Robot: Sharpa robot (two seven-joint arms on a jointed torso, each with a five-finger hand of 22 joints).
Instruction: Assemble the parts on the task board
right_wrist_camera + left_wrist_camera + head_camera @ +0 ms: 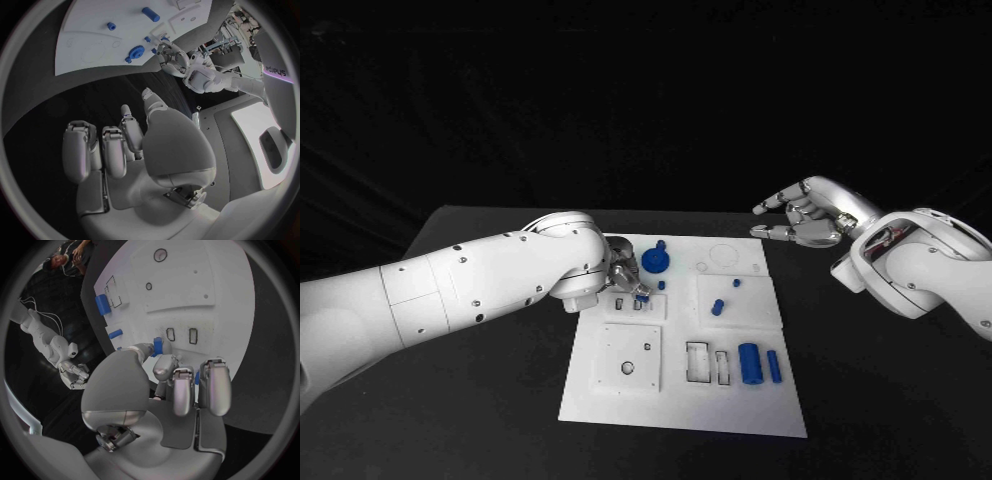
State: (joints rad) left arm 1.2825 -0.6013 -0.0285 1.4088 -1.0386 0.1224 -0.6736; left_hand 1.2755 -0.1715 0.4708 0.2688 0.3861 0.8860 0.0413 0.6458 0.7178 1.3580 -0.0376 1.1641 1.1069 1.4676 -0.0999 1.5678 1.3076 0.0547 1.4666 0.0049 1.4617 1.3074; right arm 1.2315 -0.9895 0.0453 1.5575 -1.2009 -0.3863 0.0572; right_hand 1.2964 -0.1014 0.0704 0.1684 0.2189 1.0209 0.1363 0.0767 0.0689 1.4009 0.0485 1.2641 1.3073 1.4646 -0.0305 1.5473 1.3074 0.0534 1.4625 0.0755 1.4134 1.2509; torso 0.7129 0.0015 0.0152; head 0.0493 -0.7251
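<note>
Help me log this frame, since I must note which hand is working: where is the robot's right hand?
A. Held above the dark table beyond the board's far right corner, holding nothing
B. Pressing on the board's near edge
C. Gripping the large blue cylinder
A: the right hand hangs off the task board, fingers apart and empty.

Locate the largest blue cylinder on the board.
Head view: the largest blue cylinder lies on the task board's near right part, between a rectangular slot and a thinner blue pin.
</note>
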